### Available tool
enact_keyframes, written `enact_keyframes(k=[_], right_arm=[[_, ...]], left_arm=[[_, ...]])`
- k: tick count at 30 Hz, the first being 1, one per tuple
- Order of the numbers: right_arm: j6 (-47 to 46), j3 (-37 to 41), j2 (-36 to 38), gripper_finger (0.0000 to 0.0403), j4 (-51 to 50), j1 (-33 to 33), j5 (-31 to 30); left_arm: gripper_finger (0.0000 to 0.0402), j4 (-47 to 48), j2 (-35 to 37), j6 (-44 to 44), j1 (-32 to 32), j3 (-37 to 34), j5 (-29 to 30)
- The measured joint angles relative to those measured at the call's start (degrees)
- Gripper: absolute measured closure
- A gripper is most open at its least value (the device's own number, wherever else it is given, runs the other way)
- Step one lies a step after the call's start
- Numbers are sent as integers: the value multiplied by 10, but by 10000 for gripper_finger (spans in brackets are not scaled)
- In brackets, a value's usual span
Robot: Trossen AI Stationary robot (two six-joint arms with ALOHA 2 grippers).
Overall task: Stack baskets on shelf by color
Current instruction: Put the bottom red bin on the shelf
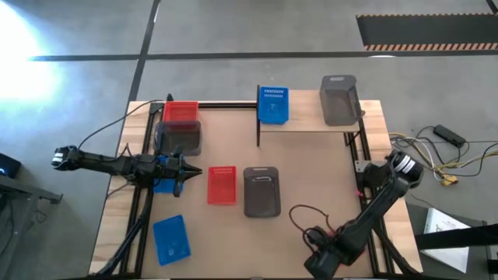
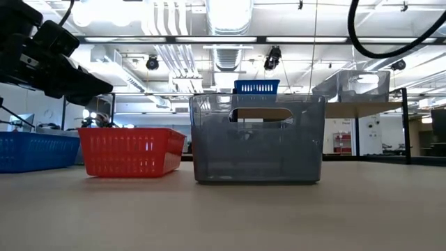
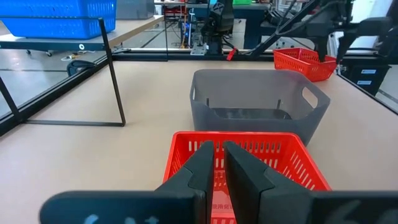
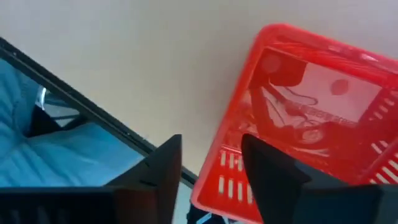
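Looking down from above, the left end effector (image 1: pixel 187 172) sits out over the worktop (image 1: pixel 311 167), pointing toward 3 o'clock, and its wrist camera shows the fingers (image 3: pixel 200 171) pressed together with nothing in them. Right in front of it lies a red basket (image 1: pixel 222 185), and just past that at 3 o'clock a grey basket (image 1: pixel 261 191), the two near each other but apart. The shelf (image 1: pixel 311 117) is up at 12 o'clock, carrying a blue basket (image 1: pixel 273 104) and a second grey basket (image 1: pixel 339 99) well apart from each other. Over at 10 o'clock another red basket (image 1: pixel 180 111) has a third grey basket (image 1: pixel 179 138) just at its 6 o'clock. One more blue basket (image 1: pixel 170 238) sits down at 7 o'clock. The right end effector (image 4: pixel 208 168) is moving at about 5 o'clock off the worktop's corner, fingers apart, empty.
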State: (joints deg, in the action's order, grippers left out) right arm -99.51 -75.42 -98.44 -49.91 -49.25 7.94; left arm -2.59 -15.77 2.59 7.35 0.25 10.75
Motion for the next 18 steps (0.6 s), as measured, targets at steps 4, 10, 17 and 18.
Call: enact_keyframes(k=[4, 10, 17, 18], right_arm=[[14, -3, -21, 232, -6, 0, 0], [65, 5, -30, 333, -44, 0, 0], [268, -22, -12, 391, -57, 9, -87], [309, -33, -6, 393, -70, 12, -106]], left_arm=[[379, 0, 0, 0, 0, 0, 0], [379, 0, 0, 0, 0, 0, 0], [379, 0, -1, 0, 0, 0, 0], [379, 0, -1, 0, 0, 0, 0]])
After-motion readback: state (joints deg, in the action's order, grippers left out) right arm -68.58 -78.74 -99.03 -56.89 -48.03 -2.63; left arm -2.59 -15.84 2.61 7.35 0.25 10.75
